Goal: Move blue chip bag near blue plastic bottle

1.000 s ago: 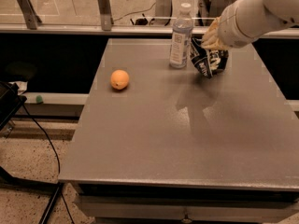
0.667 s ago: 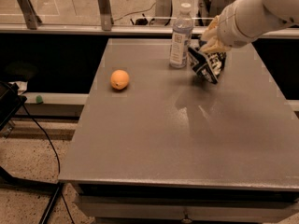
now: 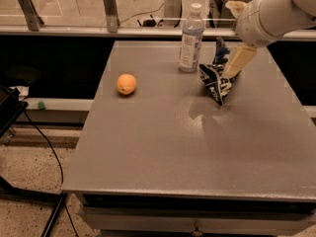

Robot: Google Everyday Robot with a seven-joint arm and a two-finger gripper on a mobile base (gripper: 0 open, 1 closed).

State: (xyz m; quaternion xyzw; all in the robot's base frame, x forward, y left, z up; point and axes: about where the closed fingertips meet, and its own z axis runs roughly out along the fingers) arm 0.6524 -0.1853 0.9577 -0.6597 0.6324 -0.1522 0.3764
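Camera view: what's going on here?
The one-arm robot is working the blue chip bag. Its gripper is at the bag's upper right edge, toward the back of the grey table. The bag sits crumpled just right of the upright blue plastic bottle, close to it but apart. An orange lies on its own further left.

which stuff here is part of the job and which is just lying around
Job:
upright clear bluish plastic water bottle with white cap
crinkly dark navy foil chip bag, beside that bottle
end effector, at the bag's upper right side

Lying about:
round orange fruit, left side of the grey table
black cable on the floor
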